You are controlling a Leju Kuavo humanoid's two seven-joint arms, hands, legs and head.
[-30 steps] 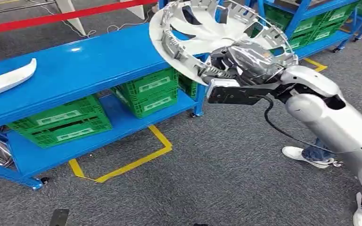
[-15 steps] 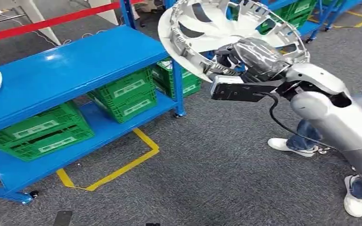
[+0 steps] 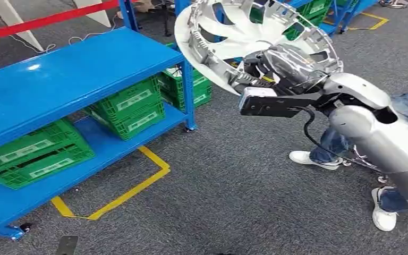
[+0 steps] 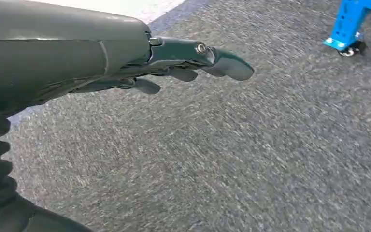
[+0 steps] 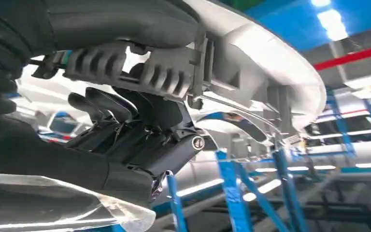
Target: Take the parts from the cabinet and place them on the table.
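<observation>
The right hand (image 3: 276, 66) has its fingers (image 5: 125, 121) curled round the rim of the silver wheel cover (image 3: 234, 32), holding it tilted up in the air, above and just right of the blue shelf rack (image 3: 69, 79). The cover sits on top of the hand, its hollow back side facing the head camera. The left hand (image 4: 174, 63) holds nothing, fingers loosely apart over the grey carpet (image 3: 234, 191).

Compared to a second ago the whole view has swung: the rack has slid left in the picture, and the white curved part that lay on its top is nearly out of frame. The grip on the cover looks the same.

Green crates (image 3: 127, 106) sit on the rack's lower shelf, yellow floor tape (image 3: 138, 186) runs in front of it, and a person's white shoes (image 3: 308, 158) stand well to the right of it.
</observation>
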